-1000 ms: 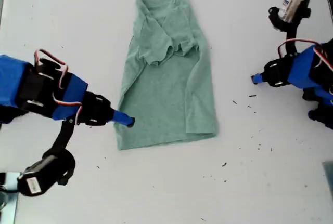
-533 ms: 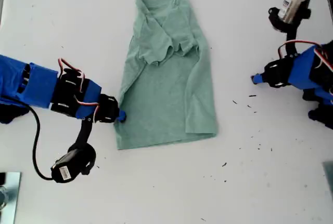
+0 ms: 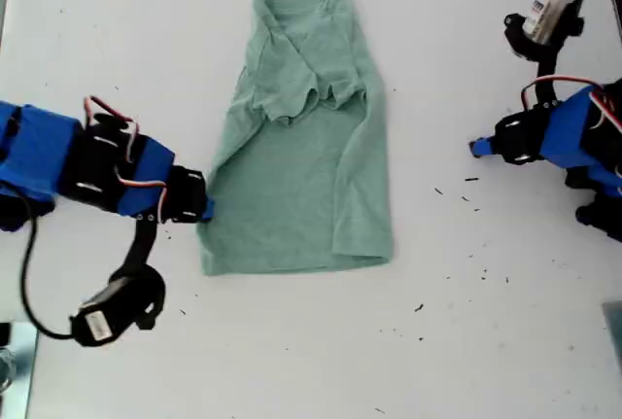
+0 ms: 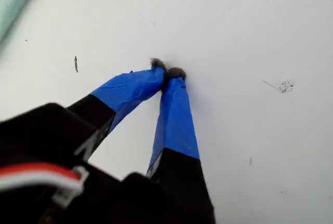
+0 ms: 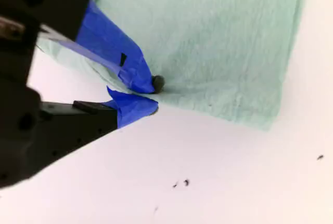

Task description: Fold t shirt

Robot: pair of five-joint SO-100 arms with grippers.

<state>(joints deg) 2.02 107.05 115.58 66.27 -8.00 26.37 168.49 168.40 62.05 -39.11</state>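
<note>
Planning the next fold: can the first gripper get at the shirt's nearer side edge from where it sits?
Probably yes. My first gripper is shut over bare table, with nothing between it and the t shirt.

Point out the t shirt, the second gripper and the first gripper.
t shirt [image 3: 301,195]: exterior view, middle of the body panel.
my second gripper [image 5: 151,95]: second wrist view, between the blue tips at the shirt's edge.
my first gripper [image 4: 167,71]: first wrist view, where the tips meet.
</note>
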